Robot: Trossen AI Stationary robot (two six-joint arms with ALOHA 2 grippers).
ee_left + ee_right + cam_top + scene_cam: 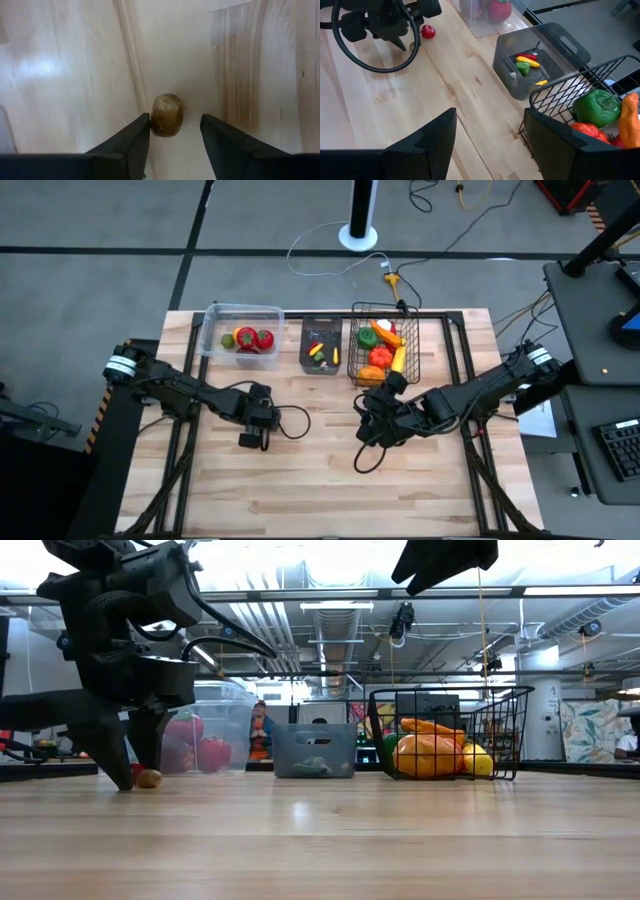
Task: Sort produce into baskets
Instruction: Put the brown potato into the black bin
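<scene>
The left gripper is down on the worktop, left of its middle. Its fingers stand open around a small brown fruit; one finger touches it, the other is apart. A small red fruit lies just beside. The right gripper hangs open near the wire basket at the far edge.

Wooden table. On it, far edge, left to right: clear tub, dark bin, wire basket. Left of centre: 1 brown piece, 1 red piece.
</scene>
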